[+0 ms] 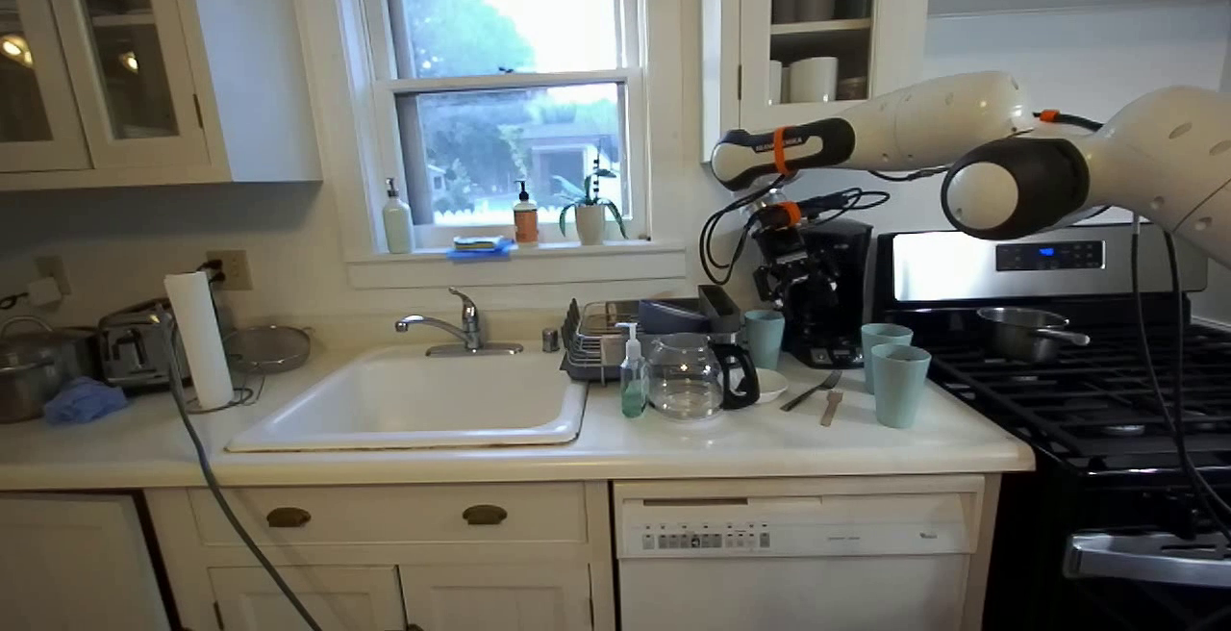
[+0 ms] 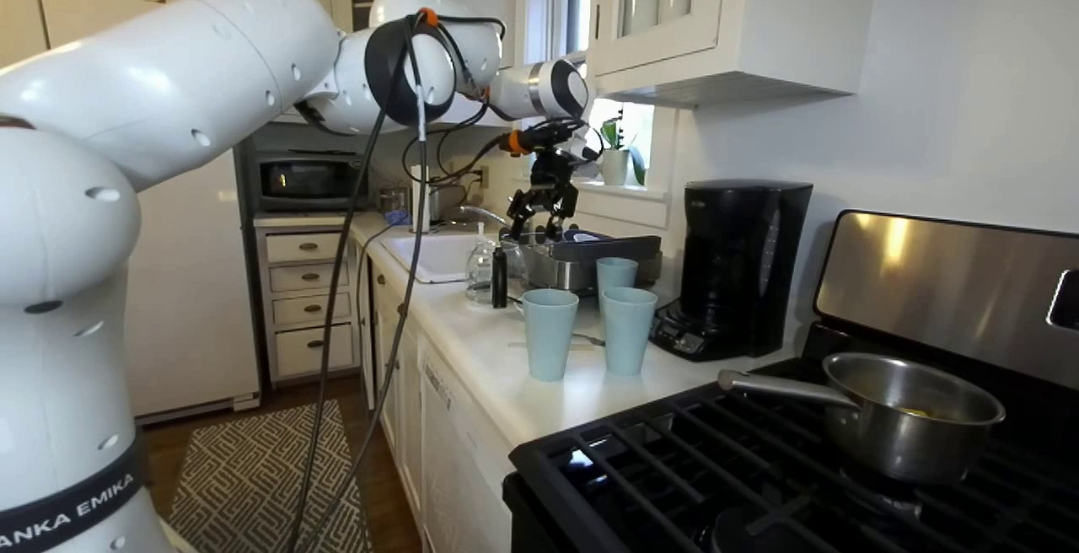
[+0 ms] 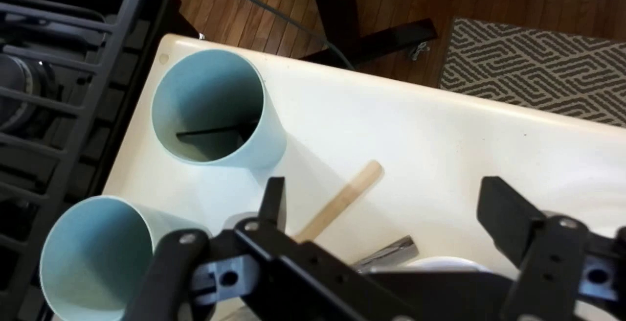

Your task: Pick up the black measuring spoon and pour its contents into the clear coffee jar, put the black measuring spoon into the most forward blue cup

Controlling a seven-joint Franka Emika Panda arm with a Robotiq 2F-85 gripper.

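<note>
A black thin-handled object, apparently the black measuring spoon (image 3: 209, 130), lies inside the most forward blue cup (image 3: 271, 140) in the wrist view; its far end is in shadow. That cup stands upright near the counter's front edge in both exterior views (image 1: 901, 389) (image 2: 550, 338). The clear coffee jar (image 1: 683, 381), with a black handle, stands beside the soap bottle; it also shows in an exterior view (image 2: 480, 271). My gripper (image 3: 384, 184) is open with nothing between its fingers. It hangs above the counter, apart from the cups, and shows in an exterior view (image 2: 534, 233).
A similar blue cup (image 3: 95, 262) stands behind the forward one, and a third (image 1: 765, 338) by the dish rack (image 1: 601, 357). A wooden utensil (image 3: 342, 201) and a metal fork (image 1: 813, 391) lie below the gripper. The black coffee machine (image 2: 733, 266) and stove pot (image 2: 910, 418) stand nearby.
</note>
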